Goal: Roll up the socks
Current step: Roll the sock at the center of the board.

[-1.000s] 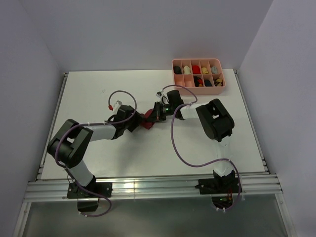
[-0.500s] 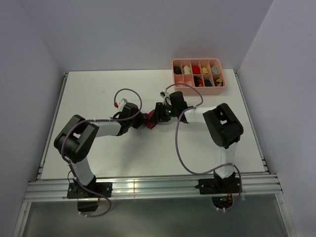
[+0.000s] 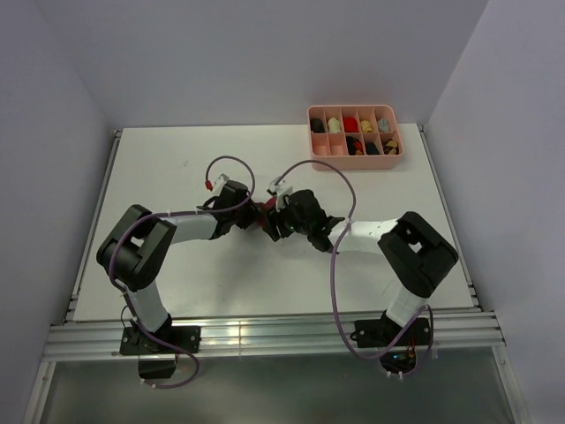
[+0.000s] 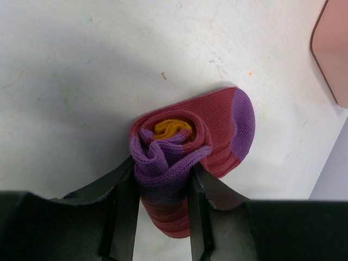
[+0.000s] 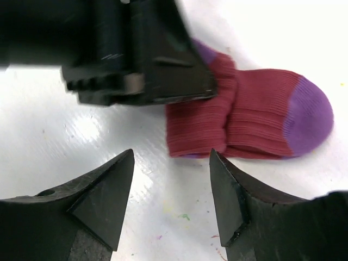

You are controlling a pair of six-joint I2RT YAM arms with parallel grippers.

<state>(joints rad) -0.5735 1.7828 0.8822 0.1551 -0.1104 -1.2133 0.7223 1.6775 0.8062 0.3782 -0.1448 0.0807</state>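
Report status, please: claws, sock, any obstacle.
Left claw shut on sock roll. Right claw open, empty, beside it. Purple toe end not yet rolled. No obstacle seen.

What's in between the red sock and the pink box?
Only bare white table lies between the sock and box in the left wrist view; from the top, the right arm's cable arcs over it.

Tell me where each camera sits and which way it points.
Top external: above and behind the robot, looking down on the table; the left arm, right arm and pink tray show.
Left wrist: on the left arm, looking down at the sock gripped in the left tool.
Right wrist: on the right arm, facing the sock; its open right tool shows below, the left tool above.
Both wrist views share the sock.
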